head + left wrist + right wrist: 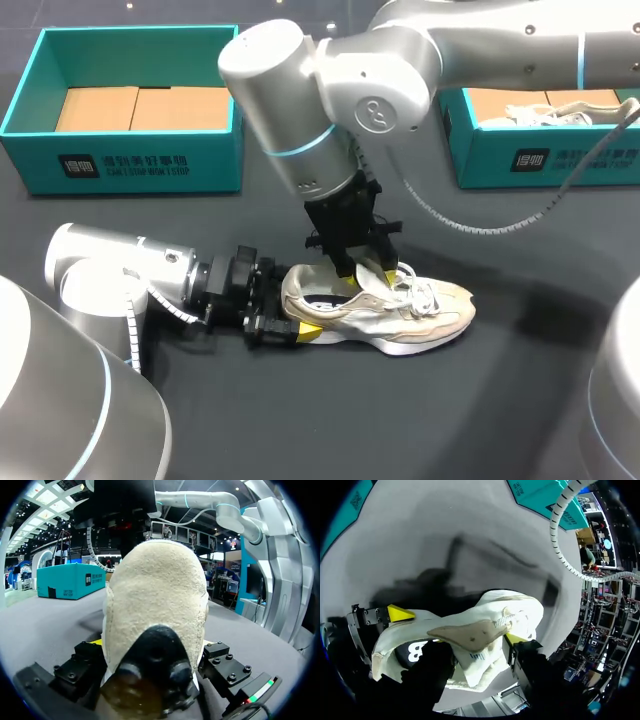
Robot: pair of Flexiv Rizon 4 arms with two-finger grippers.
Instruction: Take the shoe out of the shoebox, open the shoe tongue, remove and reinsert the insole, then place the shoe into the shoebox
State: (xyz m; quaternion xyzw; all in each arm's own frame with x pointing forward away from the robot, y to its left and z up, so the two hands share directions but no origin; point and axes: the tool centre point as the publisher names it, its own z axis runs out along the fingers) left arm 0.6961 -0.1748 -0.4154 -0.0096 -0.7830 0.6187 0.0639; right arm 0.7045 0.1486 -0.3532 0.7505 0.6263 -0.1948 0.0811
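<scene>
Beige sneaker (pixel 400 312) lies on its sole mid-table (pixel 520 400), toe to 3 o'clock. Left gripper (pixel 296 326) clamps the heel (pixel 292 296) from both sides, jaws only as wide as the heel. Right gripper (pixel 368 266) stands at 12 o'clock over the raised tongue (pixel 372 280).

Left wrist view only: the heel (pixel 157 595) fills the gap between the fingers (pixel 75 672); their yellow tips are mostly hidden behind it.

Right wrist view only: the tongue (pixel 470 634) lies across the right gripper (pixel 477 652), with the shoe opening under it. Can't tell if it has hold of the tongue, as one side is covered.

Head view only: teal shoebox (pixel 120 160) at 10 o'clock from the sneaker. Second teal shoebox (pixel 545 160) at 2 o'clock holds a white shoe (pixel 550 115) and is partly cut off by the arm.
</scene>
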